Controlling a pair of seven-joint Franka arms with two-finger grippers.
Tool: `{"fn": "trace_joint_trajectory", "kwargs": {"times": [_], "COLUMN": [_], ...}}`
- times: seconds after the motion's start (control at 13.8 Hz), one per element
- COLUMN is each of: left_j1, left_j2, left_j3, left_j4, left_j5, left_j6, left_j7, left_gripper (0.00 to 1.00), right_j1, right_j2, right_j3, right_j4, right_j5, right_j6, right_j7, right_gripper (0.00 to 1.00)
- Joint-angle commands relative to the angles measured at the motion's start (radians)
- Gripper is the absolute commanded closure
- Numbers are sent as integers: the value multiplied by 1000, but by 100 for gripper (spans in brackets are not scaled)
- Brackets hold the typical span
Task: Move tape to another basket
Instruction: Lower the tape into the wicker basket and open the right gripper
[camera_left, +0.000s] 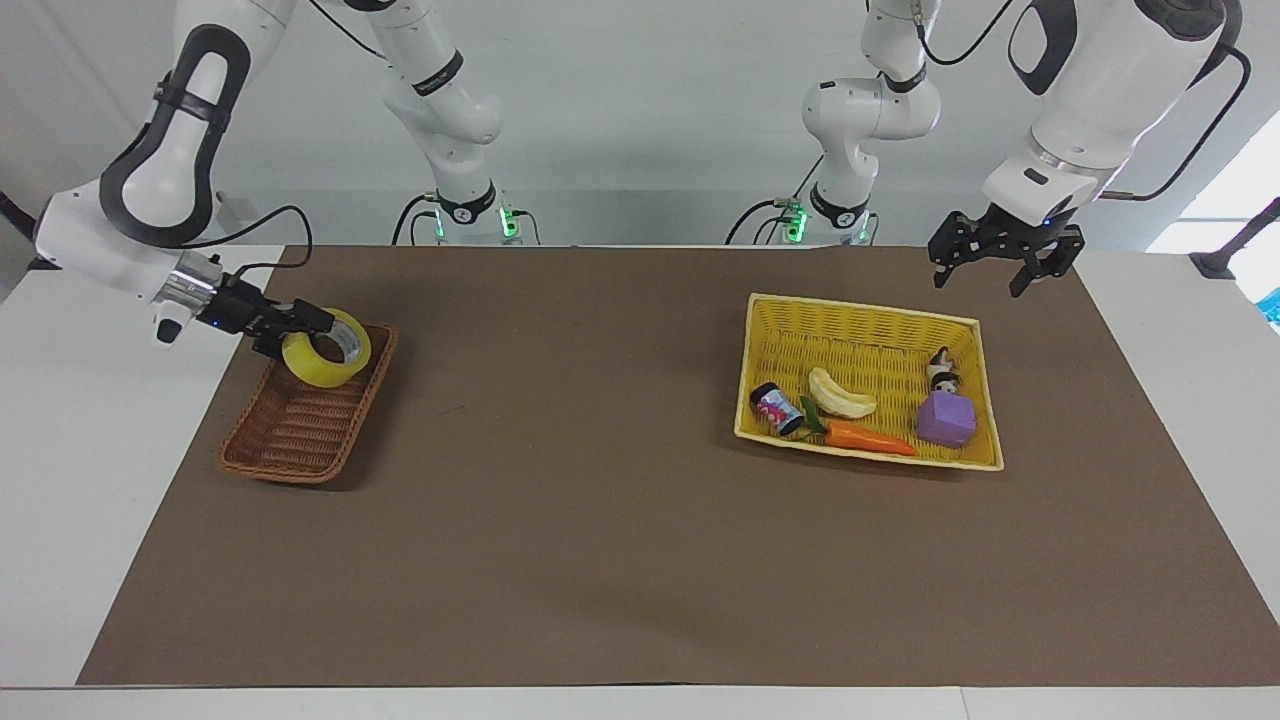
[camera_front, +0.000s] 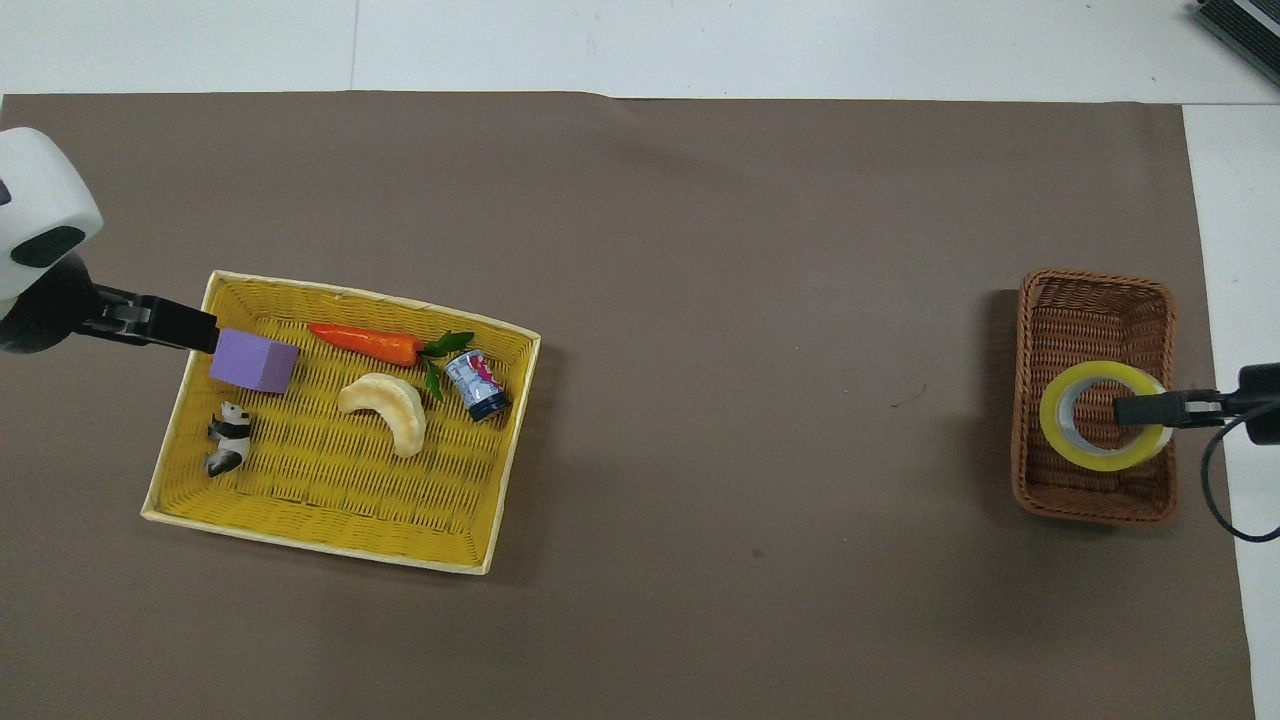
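Note:
The yellow tape roll (camera_left: 325, 348) hangs tilted in my right gripper (camera_left: 305, 332), which is shut on its wall. It is low over about the middle of the brown wicker basket (camera_left: 295, 430), about at rim height. I cannot tell whether it touches the basket's floor. In the overhead view the tape (camera_front: 1062, 432) sits within the basket's (camera_front: 1095, 290) outline, with the right gripper (camera_front: 1135, 410) reaching in from the side. My left gripper (camera_left: 1003, 275) is open and empty, raised over the mat beside the yellow basket's corner; it also shows in the overhead view (camera_front: 190, 330).
The yellow woven basket (camera_left: 865, 312) toward the left arm's end holds a banana (camera_left: 842, 394), a carrot (camera_left: 870, 437), a purple block (camera_left: 946, 419), a small can (camera_left: 777, 409) and a panda figure (camera_left: 941, 368). A brown mat (camera_left: 600, 520) covers the table.

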Motion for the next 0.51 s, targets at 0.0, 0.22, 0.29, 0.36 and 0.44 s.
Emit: {"fn": "trace_joint_trajectory", "kwargs": {"times": [0.0,0.22,0.29,0.36,0.44], "left_j1": [7,4,6,6,7], "left_j2": [24,5,1,-4,-10], "left_j3": [-6,-6,-6,-6,-6], "left_j4": [97,97,94,88,85], "left_j5": [22,21,13,13,12], "left_j6": [-108,-132,-122,-128,-136], "left_j7": [18,18,16,16,12], "left_gripper": [0,0,0,0,0], "right_j1": [-15,-15,-15,-15,-14], "right_j2": [58,64,64,66,64], "right_j3": [5,5,5,5,5], "right_j4": [43,45,44,42,36], "right_j5": [-15,-17,-18,-21,-30], "right_j6": [-1,12,14,25,43], "right_j7": [-41,-58,-58,-61,-62], "right_gripper": [100,100,100,85,47]}}
